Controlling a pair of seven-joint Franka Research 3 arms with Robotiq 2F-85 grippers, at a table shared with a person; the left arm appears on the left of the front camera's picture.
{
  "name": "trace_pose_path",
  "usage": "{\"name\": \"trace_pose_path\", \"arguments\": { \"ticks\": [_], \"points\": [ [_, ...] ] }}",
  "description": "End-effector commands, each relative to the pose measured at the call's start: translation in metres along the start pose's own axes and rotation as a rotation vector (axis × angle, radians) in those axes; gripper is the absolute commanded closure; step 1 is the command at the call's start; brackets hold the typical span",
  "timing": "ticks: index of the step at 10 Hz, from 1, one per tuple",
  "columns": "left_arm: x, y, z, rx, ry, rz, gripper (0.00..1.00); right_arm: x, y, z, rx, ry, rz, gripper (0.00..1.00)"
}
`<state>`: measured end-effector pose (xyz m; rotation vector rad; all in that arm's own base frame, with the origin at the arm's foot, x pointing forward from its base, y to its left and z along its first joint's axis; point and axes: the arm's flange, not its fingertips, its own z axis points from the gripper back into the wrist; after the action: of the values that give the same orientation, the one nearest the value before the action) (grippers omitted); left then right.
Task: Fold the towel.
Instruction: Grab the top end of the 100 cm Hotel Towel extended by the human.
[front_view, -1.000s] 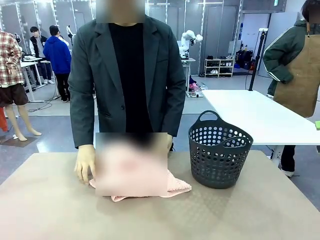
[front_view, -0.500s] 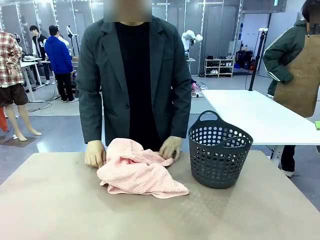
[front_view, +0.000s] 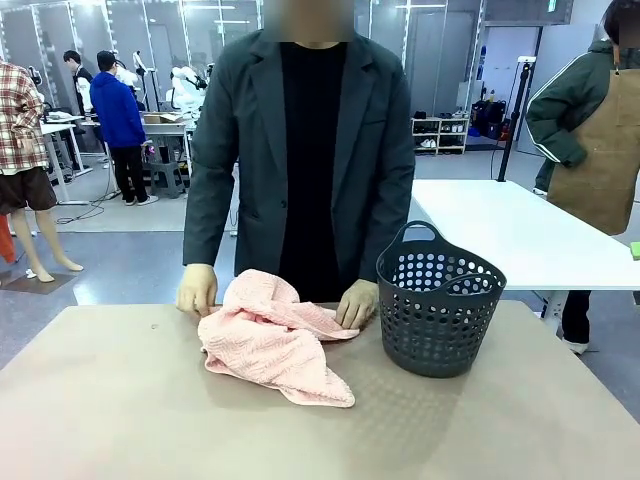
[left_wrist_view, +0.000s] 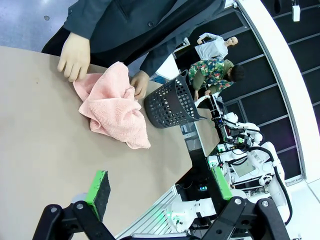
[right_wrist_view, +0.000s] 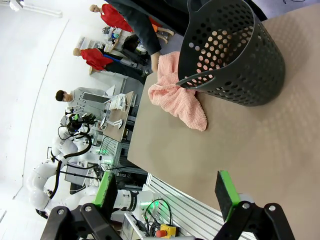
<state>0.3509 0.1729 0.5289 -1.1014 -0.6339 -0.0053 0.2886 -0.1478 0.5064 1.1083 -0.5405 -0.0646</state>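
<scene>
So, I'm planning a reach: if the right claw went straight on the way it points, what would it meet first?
The right claw would likely meet bare table just beside the towel, though depth is unclear.

The towel (front_view: 272, 338) lies on the table (front_view: 100, 420), left of the basket (front_view: 440, 300), before the person (front_view: 300, 150).

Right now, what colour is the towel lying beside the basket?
The towel is pale salmon pink with a textured weave. The front view shows it best.
</scene>
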Motion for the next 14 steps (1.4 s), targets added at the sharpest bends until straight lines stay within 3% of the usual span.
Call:
{"name": "trace_pose_path", "arguments": {
  "ticks": [1, 14],
  "points": [
    [0.0020, 0.0000, -0.0004, -0.026, -0.010, -0.012, 0.00, 0.0021, -0.0004, -0.0012, 0.014, -0.010, 0.011, 0.00],
    [0.0020, 0.0000, -0.0004, -0.026, -0.010, -0.012, 0.00, 0.0021, -0.0004, -0.0012, 0.014, -0.010, 0.011, 0.00]
  ]
}}
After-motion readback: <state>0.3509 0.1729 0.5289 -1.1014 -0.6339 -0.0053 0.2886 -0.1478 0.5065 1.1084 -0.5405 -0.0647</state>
